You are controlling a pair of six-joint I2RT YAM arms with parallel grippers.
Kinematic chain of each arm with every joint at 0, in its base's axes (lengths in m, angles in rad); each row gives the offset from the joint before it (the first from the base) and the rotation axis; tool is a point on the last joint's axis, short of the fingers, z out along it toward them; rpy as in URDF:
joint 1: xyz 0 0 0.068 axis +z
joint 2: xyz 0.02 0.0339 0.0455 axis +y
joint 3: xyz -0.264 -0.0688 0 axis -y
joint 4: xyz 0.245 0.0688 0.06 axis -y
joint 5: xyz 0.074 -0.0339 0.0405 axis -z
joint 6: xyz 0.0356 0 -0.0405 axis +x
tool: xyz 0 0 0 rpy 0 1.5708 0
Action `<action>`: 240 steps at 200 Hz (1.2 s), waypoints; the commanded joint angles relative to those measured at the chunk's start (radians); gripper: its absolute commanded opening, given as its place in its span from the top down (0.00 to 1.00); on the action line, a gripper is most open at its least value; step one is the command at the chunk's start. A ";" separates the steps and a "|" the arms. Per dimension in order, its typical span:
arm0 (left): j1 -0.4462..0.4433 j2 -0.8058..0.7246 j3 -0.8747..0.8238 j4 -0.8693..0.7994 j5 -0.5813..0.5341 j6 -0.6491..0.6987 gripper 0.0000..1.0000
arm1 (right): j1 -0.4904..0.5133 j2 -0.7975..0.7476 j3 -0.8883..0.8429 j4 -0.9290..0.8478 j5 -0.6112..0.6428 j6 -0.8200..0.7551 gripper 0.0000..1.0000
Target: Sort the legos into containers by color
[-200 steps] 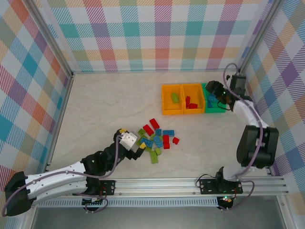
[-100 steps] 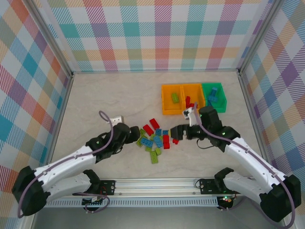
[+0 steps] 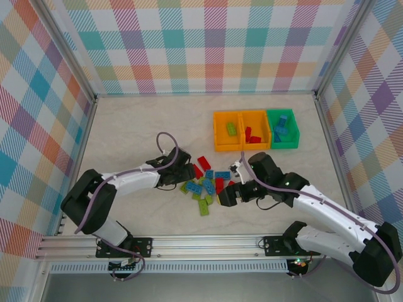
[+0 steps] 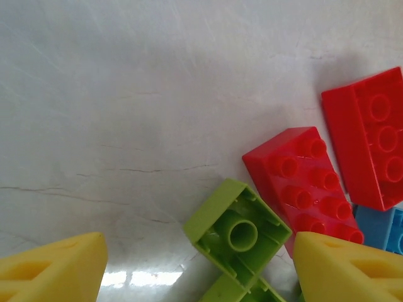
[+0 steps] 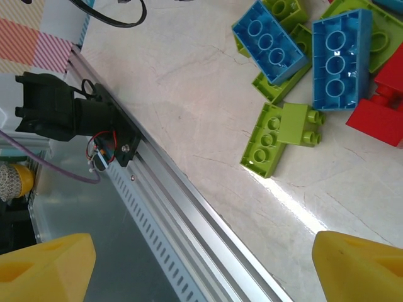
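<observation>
Legos (image 3: 204,185) sit piled mid-table, near of the containers (image 3: 242,131). My left gripper (image 4: 200,270) straddles an upturned green brick (image 4: 237,233), jaws wide, holding nothing; I'd centre, then pinch its flat sides. Right gripper (image 5: 201,267) gapes empty too. Another green piece (image 4: 236,293) underneath is cut off, can't read it.

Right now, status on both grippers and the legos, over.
Left gripper open, straddling an upturned lime brick. Right gripper open, empty, beside the loose pile. Bins part filled. Nothing blocking.
</observation>
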 commanded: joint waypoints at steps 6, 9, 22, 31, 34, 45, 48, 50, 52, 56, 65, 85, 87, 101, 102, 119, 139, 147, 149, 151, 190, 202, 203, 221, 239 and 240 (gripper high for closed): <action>0.009 0.036 0.009 0.087 0.044 0.010 0.22 | 0.005 0.037 -0.017 0.030 0.003 -0.017 0.10; 0.009 0.039 0.006 0.090 0.042 0.011 0.22 | 0.005 0.041 -0.017 0.032 0.002 -0.017 0.10; 0.009 0.048 -0.003 0.090 0.028 0.011 0.25 | 0.005 0.059 -0.012 0.040 0.006 -0.016 0.10; 0.009 0.054 -0.007 0.080 0.012 0.010 0.31 | 0.005 0.070 -0.007 0.047 0.006 -0.016 0.10; 0.009 0.055 -0.007 0.076 0.006 0.010 0.33 | 0.005 0.073 -0.005 0.049 0.007 -0.015 0.10; 0.011 0.059 -0.008 0.058 -0.012 0.009 0.38 | 0.004 0.079 0.000 0.062 0.009 -0.013 0.10; 0.012 0.060 -0.009 0.053 -0.016 0.009 0.39 | 0.005 0.080 0.001 0.063 0.010 -0.013 0.10; 0.012 0.060 -0.009 0.050 -0.018 0.009 0.40 | 0.004 0.080 0.003 0.066 0.010 -0.013 0.10; 0.013 0.059 -0.009 0.047 -0.020 0.010 0.40 | 0.004 0.081 0.004 0.067 0.011 -0.012 0.10; 0.013 0.060 -0.008 0.042 -0.023 0.010 0.41 | 0.005 0.081 0.005 0.069 0.013 -0.011 0.10; 0.015 0.055 -0.014 0.033 -0.038 0.009 0.44 | 0.004 0.082 0.009 0.071 0.016 -0.011 0.10; 0.016 0.026 -0.039 0.024 -0.081 0.009 0.48 | 0.004 0.077 0.010 0.078 0.025 -0.010 0.10; 0.017 0.024 -0.041 0.023 -0.084 0.008 0.48 | 0.005 0.076 0.009 0.078 0.025 -0.010 0.10; 0.020 0.016 -0.048 0.013 -0.094 0.020 0.49 | 0.005 0.071 0.006 0.079 0.029 -0.008 0.10; 0.020 0.016 -0.048 0.012 -0.095 0.020 0.49 | 0.005 0.070 0.006 0.079 0.029 -0.009 0.10; 0.024 0.019 -0.048 -0.003 -0.096 0.030 0.54 | 0.005 0.061 0.003 0.080 0.034 -0.004 0.10; 0.024 -0.016 -0.064 0.006 -0.103 0.019 0.63 | 0.005 0.038 -0.001 0.084 0.059 0.008 0.09; 0.024 -0.047 -0.067 0.013 -0.096 0.020 0.64 | 0.003 0.024 -0.006 0.090 0.079 0.017 0.09; 0.024 -0.055 -0.066 0.013 -0.093 0.021 0.64 | 0.005 0.018 -0.008 0.092 0.085 0.018 0.09; 0.024 -0.063 -0.064 0.013 -0.089 0.022 0.65 | 0.004 0.012 -0.008 0.095 0.093 0.021 0.09; -0.053 -0.183 0.071 0.035 -0.034 0.126 0.66 | 0.003 -0.118 -0.056 0.151 0.343 0.086 0.06; -0.090 -0.160 0.141 0.039 -0.059 0.166 0.65 | 0.003 -0.155 -0.065 0.158 0.421 0.099 0.06; -0.093 -0.157 0.148 0.041 -0.059 0.170 0.65 | 0.003 -0.157 -0.066 0.158 0.427 0.101 0.06; -0.121 -0.058 0.260 0.088 -0.049 0.225 0.65 | 0.003 -0.219 -0.081 0.174 0.510 0.114 0.06; -0.130 0.090 0.394 0.146 -0.034 0.275 0.66 | 0.003 -0.293 -0.108 0.189 0.583 0.129 0.05; -0.131 0.098 0.402 0.150 -0.033 0.279 0.66 | 0.003 -0.298 -0.110 0.190 0.586 0.130 0.05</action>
